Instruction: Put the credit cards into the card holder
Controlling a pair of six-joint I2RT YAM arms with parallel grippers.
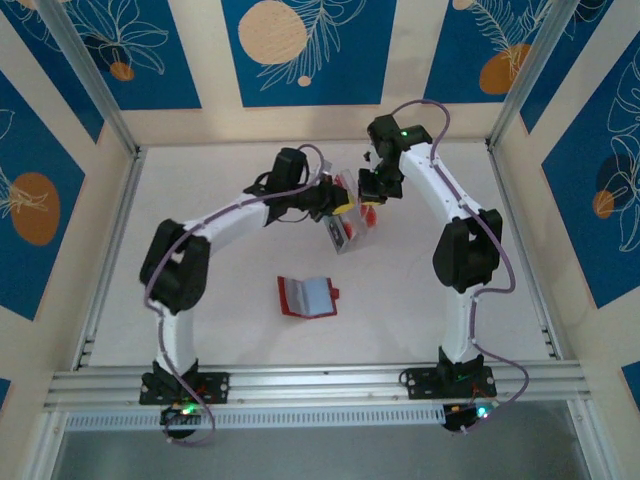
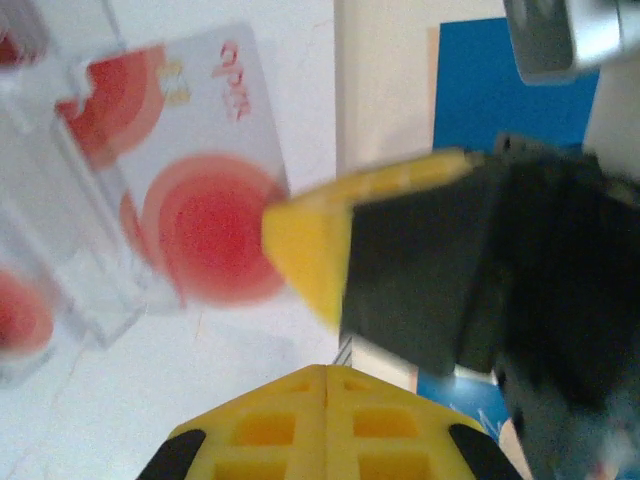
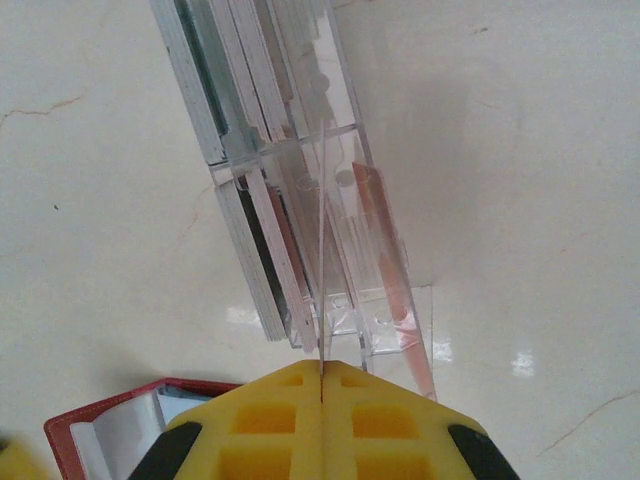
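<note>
Right wrist: the right gripper (image 3: 320,372) is clamped on a thin edge above plastic credit cards (image 3: 255,240) in a clear box (image 3: 342,100), beyond the open red folding card holder (image 3: 95,435). The left gripper (image 2: 325,375) is shut, grasp unclear. Gripping a divider would lift the box.

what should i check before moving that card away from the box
1. Right tool shut on the card edge: ok.
2. Card out of its slot in the box: ok, it is raised above the box.
3. Left tool steadying the box: cannot tell; it is shut, and no grip shows.
4. Wallet lying open on the table, pockets up: ok.
5. Other cards seated upright in their slots: ok.
</note>
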